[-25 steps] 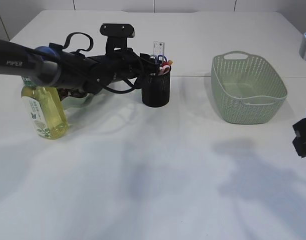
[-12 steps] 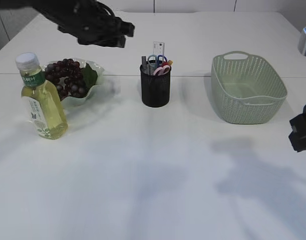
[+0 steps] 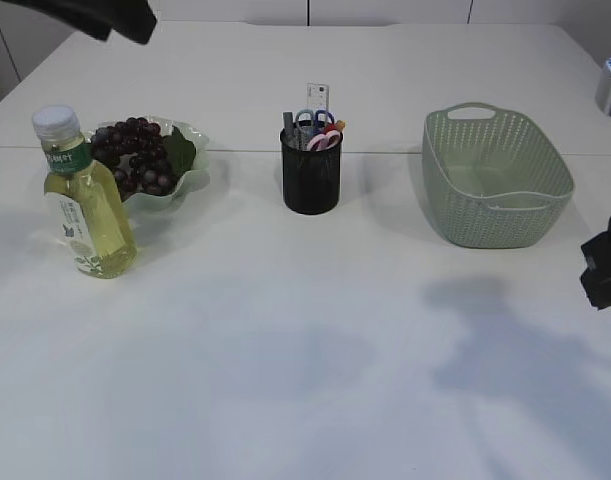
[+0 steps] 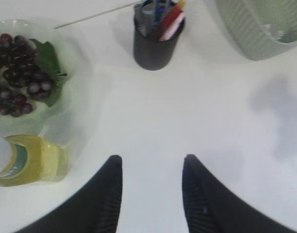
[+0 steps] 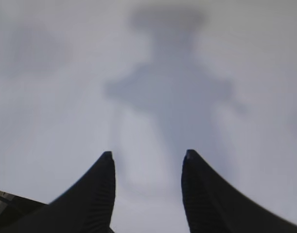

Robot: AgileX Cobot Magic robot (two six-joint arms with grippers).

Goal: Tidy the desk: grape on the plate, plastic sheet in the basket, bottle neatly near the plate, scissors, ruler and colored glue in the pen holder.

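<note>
Exterior view: bottle upright, cap up

Lab (probably), bare white table

Ext slanted down; wrists overhead table.

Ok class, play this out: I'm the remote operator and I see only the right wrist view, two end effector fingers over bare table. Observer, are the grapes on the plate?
Observer: Yes. In the exterior view the grapes lie on the plate.
Operator: And the bottle?
Observer: The bottle stands upright beside the plate, on its near left side.
Operator: What is in the pen holder?
Observer: The pen holder has the scissors and the ruler sticking up out of it.
</note>
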